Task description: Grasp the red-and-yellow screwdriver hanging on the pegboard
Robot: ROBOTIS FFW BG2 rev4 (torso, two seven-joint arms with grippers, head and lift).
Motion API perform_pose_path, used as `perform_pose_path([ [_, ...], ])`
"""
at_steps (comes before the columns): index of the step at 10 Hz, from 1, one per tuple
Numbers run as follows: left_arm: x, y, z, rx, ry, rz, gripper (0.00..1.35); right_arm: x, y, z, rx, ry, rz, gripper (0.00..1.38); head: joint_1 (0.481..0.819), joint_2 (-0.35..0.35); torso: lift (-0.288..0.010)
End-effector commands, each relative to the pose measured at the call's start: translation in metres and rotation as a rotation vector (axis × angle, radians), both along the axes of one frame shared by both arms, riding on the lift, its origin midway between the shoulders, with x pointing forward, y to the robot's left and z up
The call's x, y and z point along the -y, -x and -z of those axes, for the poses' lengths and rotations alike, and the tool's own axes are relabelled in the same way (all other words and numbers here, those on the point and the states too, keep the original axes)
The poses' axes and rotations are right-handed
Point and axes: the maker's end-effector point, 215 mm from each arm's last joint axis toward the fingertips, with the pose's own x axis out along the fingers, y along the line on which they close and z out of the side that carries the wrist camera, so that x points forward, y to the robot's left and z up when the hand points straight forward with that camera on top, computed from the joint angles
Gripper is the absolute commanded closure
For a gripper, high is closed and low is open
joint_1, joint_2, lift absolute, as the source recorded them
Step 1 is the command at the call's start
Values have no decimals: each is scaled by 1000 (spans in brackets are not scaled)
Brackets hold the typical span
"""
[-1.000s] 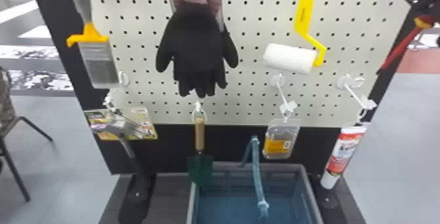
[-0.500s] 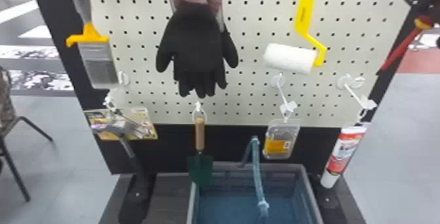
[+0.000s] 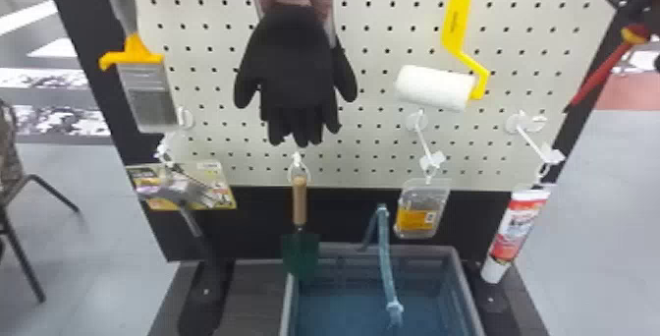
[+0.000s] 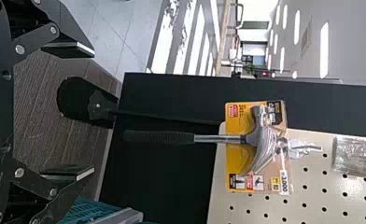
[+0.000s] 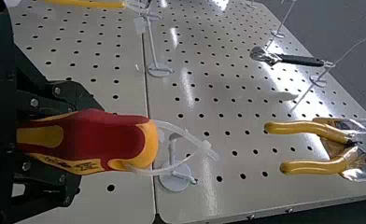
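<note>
The right gripper (image 3: 641, 10) had its fingers closed around the handle of the red-and-yellow screwdriver (image 3: 600, 72), which sat at the pegboard's right edge, its shaft slanting down and inward, with a clear loop (image 5: 183, 134) running from the handle's end towards a white hook (image 5: 175, 179). Beyond it hung yellow-handled pliers (image 5: 314, 167) and an adjustable wrench (image 5: 298, 60), while the left gripper (image 4: 91, 111) stood spread and empty below the hammer (image 4: 260, 137).

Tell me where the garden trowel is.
In the head view, the trowel hangs slightly left of centre, below the black gloves, its blade by the bin's far left corner.
</note>
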Motion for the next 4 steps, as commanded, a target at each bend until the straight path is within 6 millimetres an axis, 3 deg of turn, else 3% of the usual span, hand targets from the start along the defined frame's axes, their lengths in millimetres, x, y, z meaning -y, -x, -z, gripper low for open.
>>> perform_pose_path([
  [1,1,-1,-2,3,1,1,397,0,0,0,-1,-2,-1,1274,549,0,-100],
  [4,0,0,0,1,0,0,398,0,-1,0,-1,-5,-2,1274,549,0,-100],
])
